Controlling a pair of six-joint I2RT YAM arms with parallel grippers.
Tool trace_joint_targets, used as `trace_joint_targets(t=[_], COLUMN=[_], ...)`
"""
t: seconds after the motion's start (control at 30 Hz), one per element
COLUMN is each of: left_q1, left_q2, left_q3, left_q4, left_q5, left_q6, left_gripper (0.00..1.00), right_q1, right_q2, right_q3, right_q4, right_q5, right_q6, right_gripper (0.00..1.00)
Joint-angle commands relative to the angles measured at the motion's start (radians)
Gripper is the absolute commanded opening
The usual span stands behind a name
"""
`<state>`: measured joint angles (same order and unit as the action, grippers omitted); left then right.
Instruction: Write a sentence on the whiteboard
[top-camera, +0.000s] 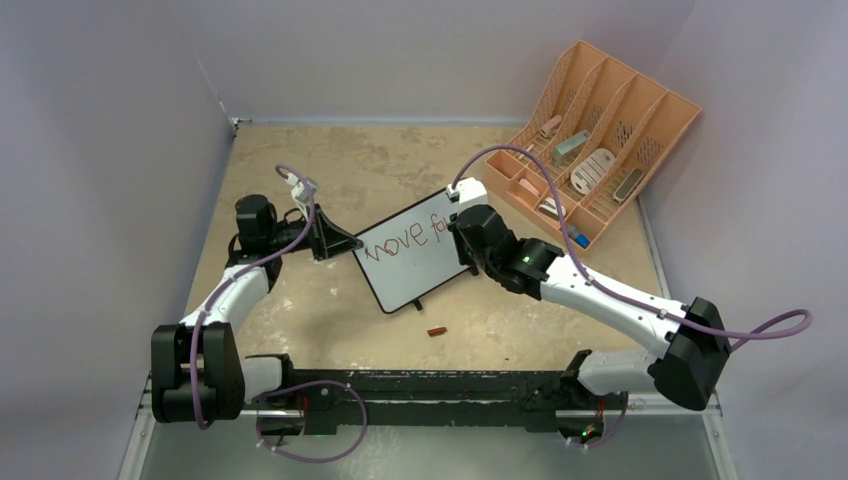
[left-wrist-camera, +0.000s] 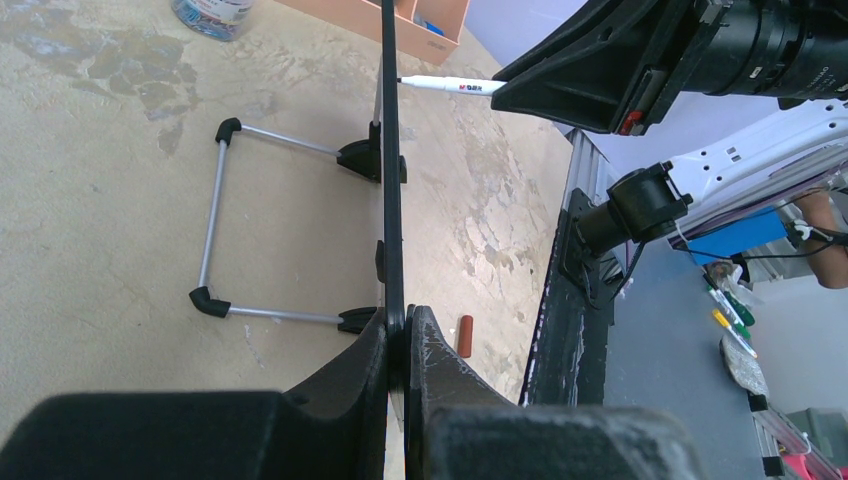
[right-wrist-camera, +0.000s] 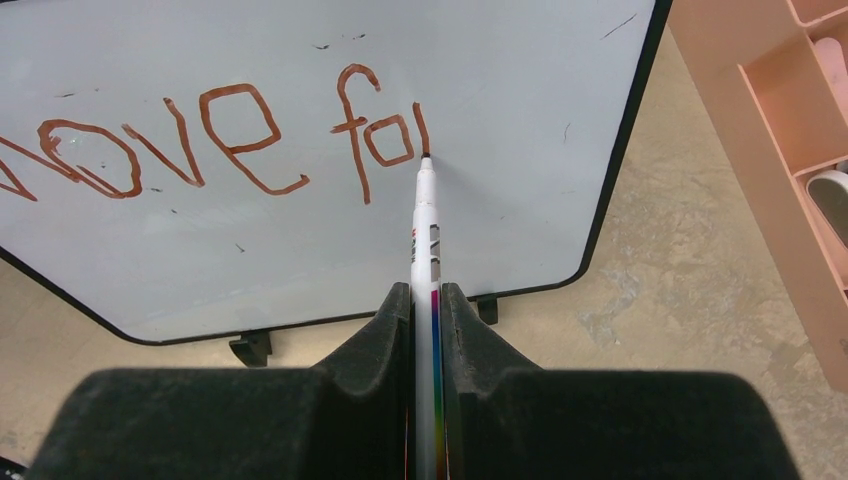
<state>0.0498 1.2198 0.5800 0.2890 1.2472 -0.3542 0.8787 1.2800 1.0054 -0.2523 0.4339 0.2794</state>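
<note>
Whiteboard (top-camera: 410, 250) at mid-table, set at an angle to both arms, propped near upright on small black feet with a bent wire stand (left-wrist-camera: 212, 220) behind it. Reads "move fo" in reddish-brown ink, with one more short upright stroke after the "o". Pinched at its left edge by the left gripper (left-wrist-camera: 398, 330), fingers clenched on the thin black frame, one on the front face and one on the back. Faced from the writing side by the right gripper (right-wrist-camera: 427, 300), fingers clamped around a white marker (right-wrist-camera: 425, 230), barrel pointing straight out between them. Marker tip touching the white surface at the foot of that rightmost stroke. Small reddish-brown cap (top-camera: 437, 331) lying on the mottled beige table (top-camera: 330, 170) just in front of the board's near edge, apart from it. Peach slotted organizer (top-camera: 600, 140) near the far right corner, beside the board, small items in its compartments
</note>
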Motion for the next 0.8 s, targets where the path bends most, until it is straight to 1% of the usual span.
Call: trace_joint_targets(t=[0.0, 0.77], left_q1=[-0.008, -0.008], left_q2=[0.008, 0.009], left_q3=[0.025, 0.026], left_q4=[-0.002, -0.004], left_q5=[0.009, 0.012], left_q6=[0.047, 0.047], left_gripper=[0.0, 0.0], right_q1=[-0.004, -0.005], right_q2=[-0.033, -0.025], right_q3=[0.027, 0.048], right_q4=[0.017, 0.052], right_q5=[0.032, 0.014], right_q6=[0.004, -0.008], right_gripper=[0.0, 0.0])
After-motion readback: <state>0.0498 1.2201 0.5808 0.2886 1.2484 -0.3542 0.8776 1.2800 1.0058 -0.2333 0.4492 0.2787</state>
